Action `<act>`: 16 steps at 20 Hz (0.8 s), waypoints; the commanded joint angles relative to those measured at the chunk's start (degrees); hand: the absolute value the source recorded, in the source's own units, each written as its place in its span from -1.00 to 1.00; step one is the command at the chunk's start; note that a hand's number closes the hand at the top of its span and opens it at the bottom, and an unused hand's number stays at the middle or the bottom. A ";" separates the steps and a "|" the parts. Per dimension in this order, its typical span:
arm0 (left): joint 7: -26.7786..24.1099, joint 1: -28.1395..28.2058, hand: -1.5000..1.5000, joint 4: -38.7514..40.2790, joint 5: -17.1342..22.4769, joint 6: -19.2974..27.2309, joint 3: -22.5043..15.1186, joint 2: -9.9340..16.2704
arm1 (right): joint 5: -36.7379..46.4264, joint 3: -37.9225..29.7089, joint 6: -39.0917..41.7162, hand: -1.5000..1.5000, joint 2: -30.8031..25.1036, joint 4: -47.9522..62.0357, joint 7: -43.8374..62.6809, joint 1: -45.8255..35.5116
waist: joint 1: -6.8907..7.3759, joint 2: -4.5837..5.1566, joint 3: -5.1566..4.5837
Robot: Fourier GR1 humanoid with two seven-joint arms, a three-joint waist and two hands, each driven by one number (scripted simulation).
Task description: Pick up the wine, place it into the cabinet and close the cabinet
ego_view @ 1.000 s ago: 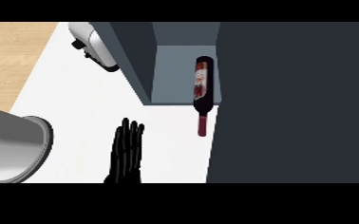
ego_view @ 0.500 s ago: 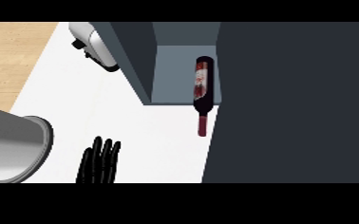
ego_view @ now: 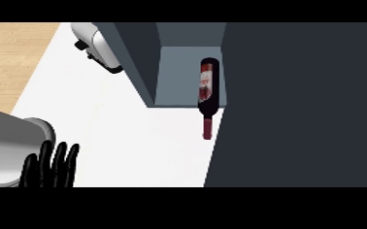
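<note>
The wine [ego_view: 206, 89] lies on its side, its body on the grey floor of the open cabinet [ego_view: 172, 73] and its neck sticking out toward 6 o'clock over the white surface [ego_view: 136, 140]. The dark cabinet door [ego_view: 294, 106] fills the 3 o'clock side, its edge just beside the bottle. At 7 o'clock one robot hand [ego_view: 52, 167], the left, shows with fingers straight and slightly spread, holding nothing. A toaster [ego_view: 97, 46] stands at 11 o'clock.

- One wine bottle [ego_view: 206, 91], up and right of the hand.
- One black hand [ego_view: 52, 167].
- One cabinet [ego_view: 179, 43].
- One toaster [ego_view: 98, 47], above the hand.
</note>
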 commanded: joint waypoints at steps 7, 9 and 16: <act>-1.38 8.67 -1.00 -1.47 9.79 -10.32 15.06 6.73 | 1.48 16.01 1.32 1.00 -0.38 -13.01 1.87 4.78 | -0.12 -0.30 -0.06; -0.07 8.47 -1.00 -3.55 9.58 -10.39 16.18 7.47 | 6.16 21.60 -0.80 1.00 1.83 -10.68 2.58 2.76 | -0.20 -0.16 -0.03; -0.07 12.58 -1.00 -2.79 13.64 -17.44 22.92 10.75 | 15.61 33.70 -12.70 1.00 5.08 -6.76 2.94 -3.37 | 0.00 -0.42 -0.12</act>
